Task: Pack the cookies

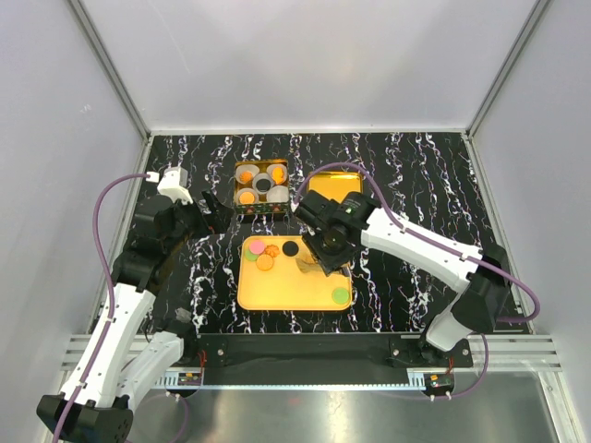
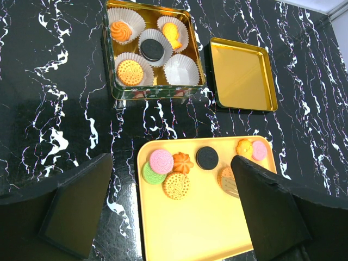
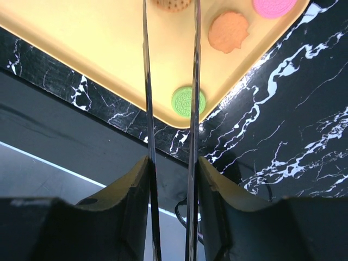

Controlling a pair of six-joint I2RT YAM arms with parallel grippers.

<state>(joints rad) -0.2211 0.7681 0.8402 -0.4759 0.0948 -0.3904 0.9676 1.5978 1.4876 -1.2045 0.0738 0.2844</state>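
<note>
The cookies lie on a yellow tray: pink, green, orange swirl, tan and black at its far left. My right gripper is shut on metal tongs. The tong tips straddle a tan cookie at mid tray, which also shows in the left wrist view. A green cookie lies at the tray's near right corner. An open tin holds several cookies in paper cups. My left gripper is open and empty, above bare table left of the tin.
The tin's gold lid lies upside down right of the tin, behind the tray. An orange shaped cookie and a pink one lie at the tray's right side. Black marbled table surrounds everything.
</note>
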